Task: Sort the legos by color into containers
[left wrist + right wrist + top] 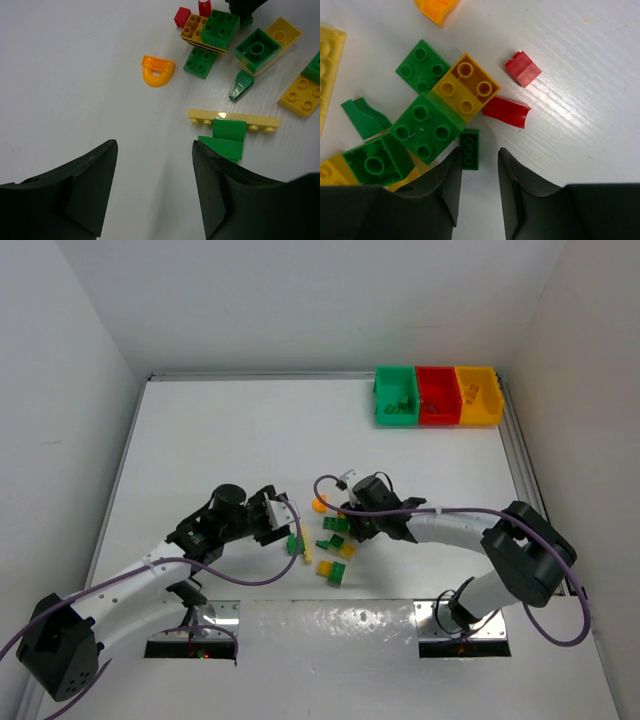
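While both arms lean in over the bench (230, 430), you have them meeting at the loose legos (336, 545) from opposite sides, near the front middle. Your left arm runs up and rightward from its base, bends at the elbow, and points the left tool (290, 532) at the pile's left edge. Your right arm folds out to the right, and its forearm stretches leftward so the right tool (348, 525) sits over the pile's upper part.

From the left wrist you see that tool spread wide, with bare bench between its dark fingers (75, 195). One pale yellow strip (233, 117) with a green piece (229, 129) on it lies just beside the finger on the right of that view. One orange arch piece (158, 70) lies apart from the rest.

From the right wrist you see the tool narrowed to a slim gap and gripping nothing. One small dark green brick (469, 148) lies just beside a fingertip. You can count two red pieces there, a cube (523, 69) and a curved one (506, 111). One yellow four-stud brick (466, 87) touches a green four-stud brick (424, 125).

Your three containers stand joined in a row at the far right corner, well apart from the pile: green bin (396, 421), red bin (437, 420), yellow-orange bin (478, 420).
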### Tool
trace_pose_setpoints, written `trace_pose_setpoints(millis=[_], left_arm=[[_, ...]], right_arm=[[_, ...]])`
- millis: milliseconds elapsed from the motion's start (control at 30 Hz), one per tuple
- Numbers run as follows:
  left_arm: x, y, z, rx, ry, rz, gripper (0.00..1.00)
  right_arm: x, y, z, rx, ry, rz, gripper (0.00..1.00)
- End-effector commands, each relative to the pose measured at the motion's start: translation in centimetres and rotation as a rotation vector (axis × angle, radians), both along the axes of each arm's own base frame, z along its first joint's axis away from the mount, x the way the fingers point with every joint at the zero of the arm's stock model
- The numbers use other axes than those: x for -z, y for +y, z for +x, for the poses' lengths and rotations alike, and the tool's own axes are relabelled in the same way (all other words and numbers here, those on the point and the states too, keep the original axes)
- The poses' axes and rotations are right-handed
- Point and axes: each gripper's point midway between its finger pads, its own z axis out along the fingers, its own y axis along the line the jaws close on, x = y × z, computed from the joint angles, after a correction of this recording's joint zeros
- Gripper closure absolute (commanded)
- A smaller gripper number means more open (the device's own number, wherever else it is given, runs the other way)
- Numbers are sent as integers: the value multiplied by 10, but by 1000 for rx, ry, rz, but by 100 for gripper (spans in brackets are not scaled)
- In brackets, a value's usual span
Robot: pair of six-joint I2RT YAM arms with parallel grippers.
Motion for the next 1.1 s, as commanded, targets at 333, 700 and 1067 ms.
trace_pose_setpoints(millis=[333, 700, 1067], left_arm=[[-6, -2, 6, -20, -35, -23, 41], [-3, -2, 5, -18, -24, -11, 41], [-4, -2, 7, -21, -34, -12, 41]], right_arm=[[10, 1, 6, 8, -55, -39, 71], [-26, 25, 9, -43, -108, 48, 68], [-10, 20, 2, -52, -70, 21, 69]])
